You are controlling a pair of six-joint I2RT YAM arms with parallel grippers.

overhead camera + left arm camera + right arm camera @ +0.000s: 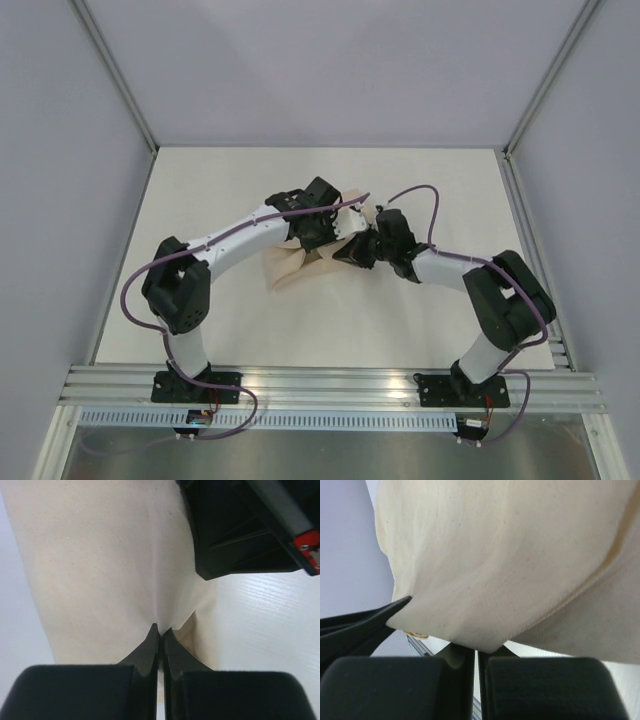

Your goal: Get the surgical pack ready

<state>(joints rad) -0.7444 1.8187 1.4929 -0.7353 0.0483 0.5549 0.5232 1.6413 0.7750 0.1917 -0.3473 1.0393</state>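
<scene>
My left claw is pressed together, pinching a fold of the beige cloth. My right claw is pressed together too, pinching a cloth corner. The cloth sits bunched in the middle of the counter, with my left claw at its 1 o'clock and my right at its 3 o'clock. I think the folding is partway done. I see no tray or tools. I can read no writing.

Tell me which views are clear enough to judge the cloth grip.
Top external: even light, sharp, but the arms hide most of the beige cloth bundle. Left wrist: cloth weave crisp, black fingers underexposed. Right wrist: cloth fills the frame, fingers dark, soft.
</scene>
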